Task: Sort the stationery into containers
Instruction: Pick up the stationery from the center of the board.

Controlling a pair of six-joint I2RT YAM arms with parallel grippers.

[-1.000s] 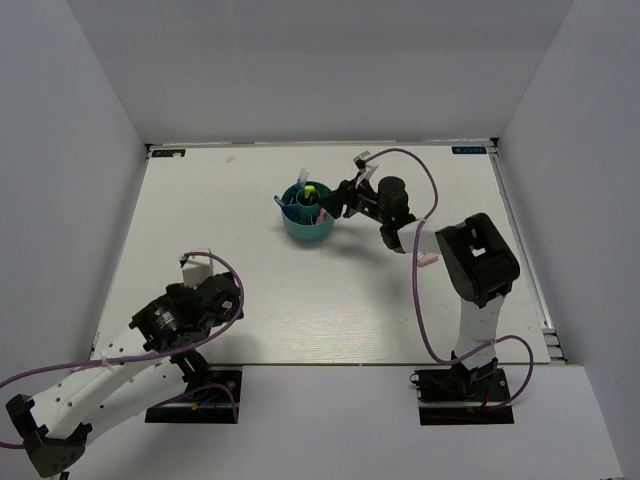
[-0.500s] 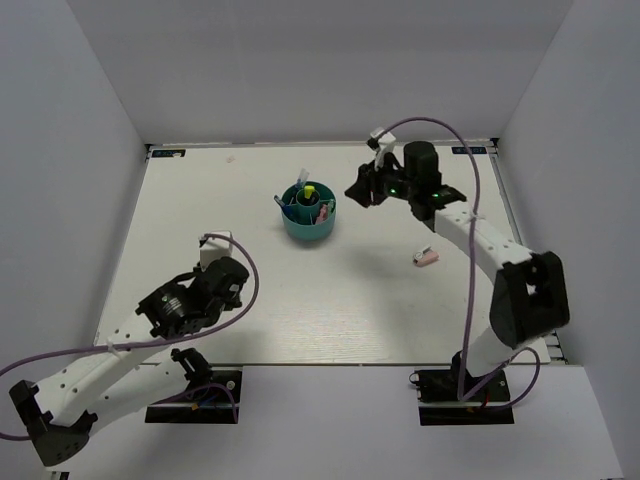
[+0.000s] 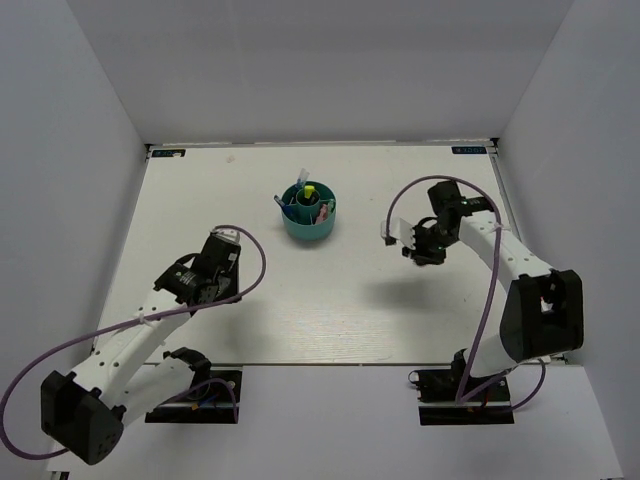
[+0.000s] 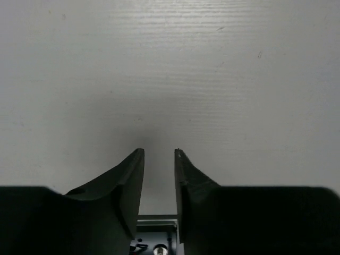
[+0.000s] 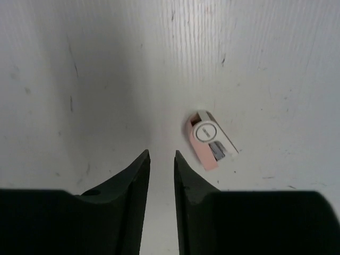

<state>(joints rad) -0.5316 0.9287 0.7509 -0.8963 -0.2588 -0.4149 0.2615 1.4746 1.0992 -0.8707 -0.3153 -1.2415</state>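
Our right gripper [image 5: 162, 154] hangs over the table [image 5: 79, 58] with its two fingers drawn almost together. Only a narrow slit shows between them, and nothing is held. A short pink USB stick [image 5: 210, 139] lies flat on the table just ahead of these fingertips and a little to their right, near them but not touching. From above, the wrist hides it.

Our left gripper [image 4: 159, 152] is likewise nearly closed, with the same thin gap and nothing in it, low above the table.

The round teal organizer [image 3: 300, 232] stands well apart from both hands. It is off to the left of the right gripper and farther out, and ahead and to the right of the left gripper. In it we see a yellow-capped marker [image 3: 309, 190] upright near the middle, another pink object [image 3: 325, 212] on the side nearer the right gripper, and thin blue pens [image 3: 290, 206] on the side away from it.
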